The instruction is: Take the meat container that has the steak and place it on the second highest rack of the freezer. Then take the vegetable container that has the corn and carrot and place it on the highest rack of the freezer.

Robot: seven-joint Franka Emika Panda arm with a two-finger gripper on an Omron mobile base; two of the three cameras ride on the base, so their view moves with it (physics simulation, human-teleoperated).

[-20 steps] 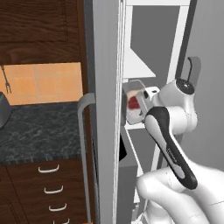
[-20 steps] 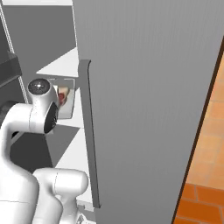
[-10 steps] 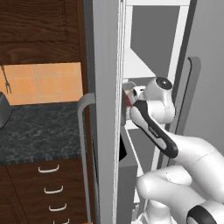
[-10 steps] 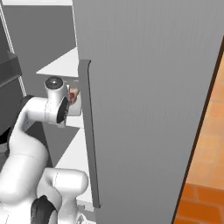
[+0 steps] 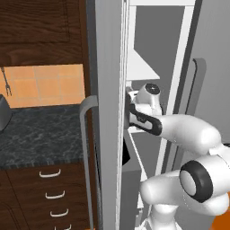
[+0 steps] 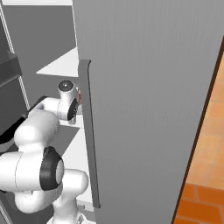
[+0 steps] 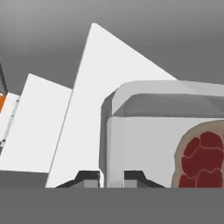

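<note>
The arm is seen reaching into the open freezer [image 5: 148,54], its wrist bent inside the compartment between the door edge and the white shelves. In the hand view the gripper [image 7: 112,177] is closed on the rim of the meat container [image 7: 144,127], a pale translucent tray; the two dark fingertips [image 7: 87,177] are seen pressed on either side of its near wall, with only the wall's thickness between them. The steak [image 7: 202,157], dark red with a pale edge, is seen lying in the container at the right of that view, partly cut off by the frame. Beyond the container a white shelf [image 7: 100,87] of the freezer is seen, and a second white shelf [image 7: 35,127] farther to the left; which rack each one is cannot be told from this view. Whether the container rests on a shelf or is carried clear of it cannot be told. In the right base view a small red patch of the steak [image 6: 79,95] is visible just beside the wrist, behind the long grey door handle [image 6: 89,131]. In the left base view a dark counter [image 5: 40,134] and wooden drawers [image 5: 49,193] are seen to the left of the freezer.
</note>
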